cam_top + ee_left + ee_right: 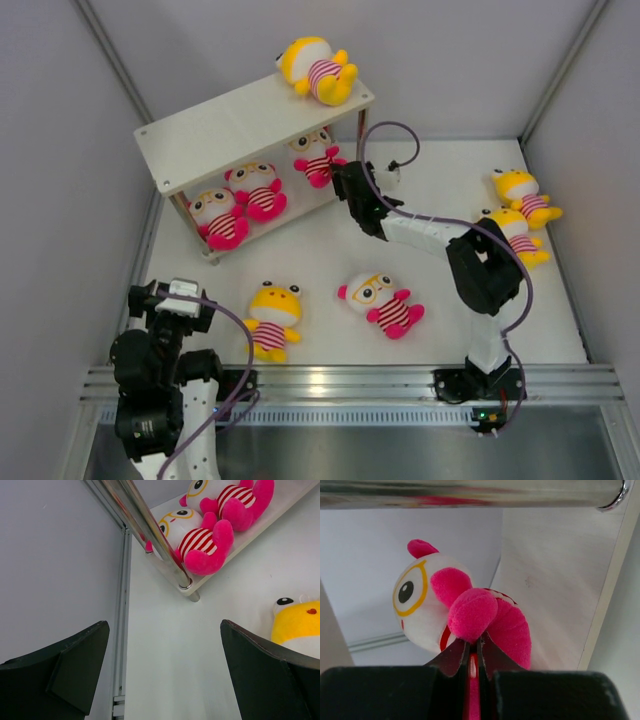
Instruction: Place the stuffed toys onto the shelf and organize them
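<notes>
On the lower board: three pink toys sit under the top of the shelf: the left-end pink toy, the second pink toy touching it, and the right-end pink toy a little apart
On the top board: one top yellow toy lies on its side at the right end
On the table: a loose pink toy on its back near the middle, a near yellow toy just beside the left arm, and by the right wall a far yellow toy touching a second yellow toy
Right gripper: at the shelf's right end, fingers pressed together on a thin pinch of the right-end pink toy's limb. A sliver of pink shows between them in the wrist view
Left gripper: fingers wide apart with nothing between them, high over the table near the shelf's front-left post
Step in hand: probably seating the third pink toy on the lower board, with letting go likely next
Progress: four of eight toys are on the shelf and four are not yet shelved
How the toys handle: likely very light, soft and squashy. The plush gives under the fingers, is grippy rather than slick, and is not fragile, but the round body tips easily
Where to hold: a limb or ear gives a thin, sure pinch but lets the body dangle, while a grip across the striped belly should keep it upright for placing
Risk: pulling back could drag the toy off the board's edge, and the metal posts stand close to the wrist
</notes>
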`<state>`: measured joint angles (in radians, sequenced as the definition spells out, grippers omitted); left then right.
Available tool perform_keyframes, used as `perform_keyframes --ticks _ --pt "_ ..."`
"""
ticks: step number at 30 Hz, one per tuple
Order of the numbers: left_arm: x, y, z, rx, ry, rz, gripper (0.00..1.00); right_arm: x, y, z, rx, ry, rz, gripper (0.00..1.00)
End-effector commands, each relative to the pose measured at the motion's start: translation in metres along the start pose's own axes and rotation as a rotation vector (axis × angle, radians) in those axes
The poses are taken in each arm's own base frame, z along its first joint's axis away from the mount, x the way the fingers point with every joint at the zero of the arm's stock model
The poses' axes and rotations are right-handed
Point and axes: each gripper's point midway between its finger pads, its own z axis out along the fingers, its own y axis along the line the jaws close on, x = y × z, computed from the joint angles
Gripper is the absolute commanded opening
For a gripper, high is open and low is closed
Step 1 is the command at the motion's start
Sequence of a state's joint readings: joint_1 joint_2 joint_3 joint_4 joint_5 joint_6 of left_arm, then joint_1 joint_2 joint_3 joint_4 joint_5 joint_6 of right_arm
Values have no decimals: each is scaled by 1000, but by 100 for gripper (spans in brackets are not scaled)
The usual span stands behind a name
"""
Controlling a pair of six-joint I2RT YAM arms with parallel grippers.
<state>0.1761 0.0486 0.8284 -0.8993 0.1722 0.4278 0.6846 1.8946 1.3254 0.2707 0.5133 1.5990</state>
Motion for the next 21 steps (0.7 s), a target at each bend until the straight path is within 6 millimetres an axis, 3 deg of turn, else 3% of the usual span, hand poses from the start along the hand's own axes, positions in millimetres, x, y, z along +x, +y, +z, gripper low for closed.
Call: perform_keyframes --ticks 1,2,3,5,6,7,8,12,21 --pt "-11 3 -3 -9 -45 46 99 17 2 9 56 -76 4 0" --pt "-10 4 -2 -11 -43 50 99 24 -13 16 83 -83 -25 0" --pt "-9 4 -2 -14 -42 54 99 29 -5 20 79 -79 -17 0" --pt "-8 5 -1 -13 -39 62 99 40 -31 29 144 -61 -49 0" --pt "-8 5 -2 -15 -40 63 99 42 -26 29 137 -54 -38 0" --pt "-7 5 -1 -17 -37 70 99 44 -48 29 200 -51 -73 0" --pt "-7 5 -1 -17 -39 73 99 46 -54 29 223 -57 -87 0" --pt "-6 4 1 -10 -42 78 99 57 -60 26 239 -73 -77 0" --pt "-6 6 0 -22 -38 86 99 80 -45 17 188 -3 -90 0"
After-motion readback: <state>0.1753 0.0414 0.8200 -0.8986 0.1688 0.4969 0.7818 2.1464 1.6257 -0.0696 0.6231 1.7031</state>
